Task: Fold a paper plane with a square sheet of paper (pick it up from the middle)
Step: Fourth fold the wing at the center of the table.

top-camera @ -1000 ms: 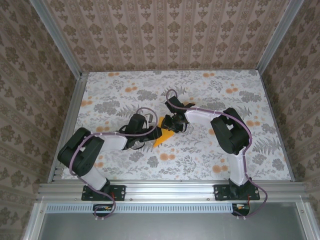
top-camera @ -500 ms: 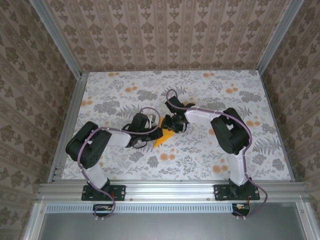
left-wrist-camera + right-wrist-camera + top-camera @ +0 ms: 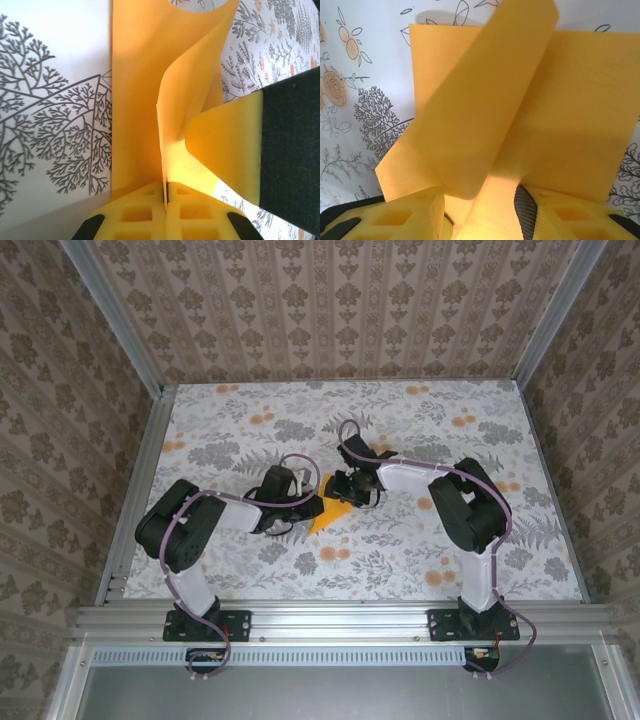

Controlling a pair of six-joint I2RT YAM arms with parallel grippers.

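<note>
sheets: one orange-yellow square sheet of paper (image 3: 327, 517), creased, mid-table (image 3: 420, 410) | grippers: two | left gripper (image 3: 166, 196): pinched tight on a standing fold | right gripper (image 3: 477, 200): fingers apart, paper running between them

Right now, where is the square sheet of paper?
In the top view the square sheet of paper lies near the middle of the table, partly folded, between the left gripper, shut on one fold, and the right gripper.
</note>
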